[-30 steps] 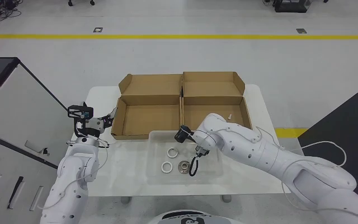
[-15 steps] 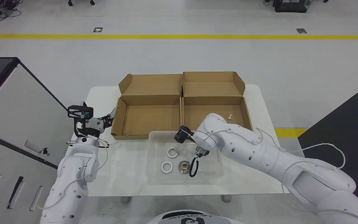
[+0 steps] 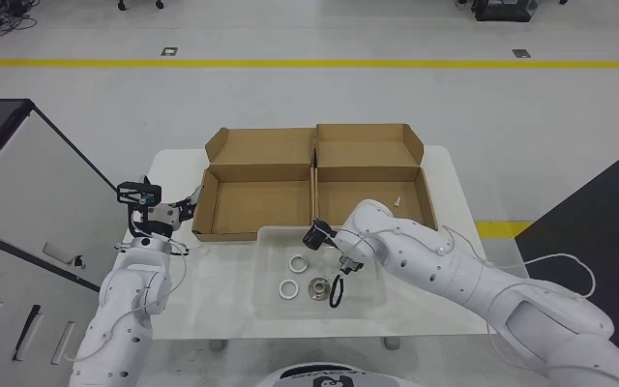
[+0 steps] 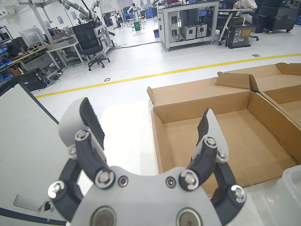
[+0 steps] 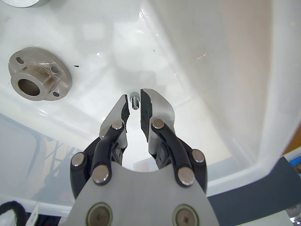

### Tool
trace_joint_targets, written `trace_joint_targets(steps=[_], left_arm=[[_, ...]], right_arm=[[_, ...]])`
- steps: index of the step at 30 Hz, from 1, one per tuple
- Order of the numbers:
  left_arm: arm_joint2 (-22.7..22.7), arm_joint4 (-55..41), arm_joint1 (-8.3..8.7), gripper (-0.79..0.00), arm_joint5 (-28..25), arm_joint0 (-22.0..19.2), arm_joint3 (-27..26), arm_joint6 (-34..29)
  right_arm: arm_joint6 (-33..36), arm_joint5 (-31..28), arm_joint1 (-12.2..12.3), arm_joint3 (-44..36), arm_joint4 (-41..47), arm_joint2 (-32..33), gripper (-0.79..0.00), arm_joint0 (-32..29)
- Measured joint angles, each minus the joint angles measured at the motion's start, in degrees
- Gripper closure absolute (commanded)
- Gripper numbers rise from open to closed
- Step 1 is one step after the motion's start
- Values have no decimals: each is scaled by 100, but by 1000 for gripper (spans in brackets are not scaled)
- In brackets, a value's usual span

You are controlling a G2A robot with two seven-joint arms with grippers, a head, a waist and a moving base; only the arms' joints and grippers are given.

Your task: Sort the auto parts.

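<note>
Silver stuff next: shifted slightly sideways in the white plastic tray (image 5: 211,48) this last second, with the right gripper (image 5: 134,105) narrowed around the small silver bolt (image 5: 134,101) near the grey metal flanged hub (image 5: 44,74), not pinching yet. Looks grab-ready.

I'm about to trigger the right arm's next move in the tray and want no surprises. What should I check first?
1. Bolt between the right gripper's fingers: ok.
2. Fingers clamped on bolt: not ok, slim gaps show.
3. Flange apart from the gripper: ok.
4. Both cardboard boxes open: ok.
5. Left gripper open, outside the tray: ok.
6. Which box takes bolts: cannot tell.
</note>
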Motion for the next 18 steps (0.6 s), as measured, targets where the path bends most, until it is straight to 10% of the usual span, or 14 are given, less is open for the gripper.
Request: trace_joint_targets(steps=[18], left_arm=[[0,0,0,-785,0,0,0,0]], right_arm=[[75,684,444,-867,1170,513,0,162]])
